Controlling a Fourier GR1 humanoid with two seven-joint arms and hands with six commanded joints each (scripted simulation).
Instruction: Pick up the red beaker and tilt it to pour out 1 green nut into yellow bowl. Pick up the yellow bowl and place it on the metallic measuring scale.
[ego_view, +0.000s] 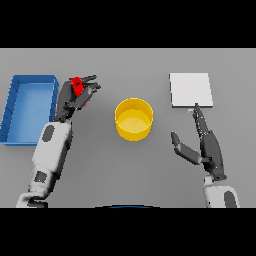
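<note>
On the grey table (100, 165), the left hand (75, 97) has its dark fingers curled around the red beaker (77, 86), holding it just to the right of the blue tray (15, 107) and well to the left of the yellow bowl (134, 119). The bowl stands upright near the middle of the table, between the two hands and apart from both. The right hand (207, 145) rests with straight fingers and thumb spread, gripping nothing, its fingertips reaching the near edge of the metallic measuring scale (190, 89).
</note>
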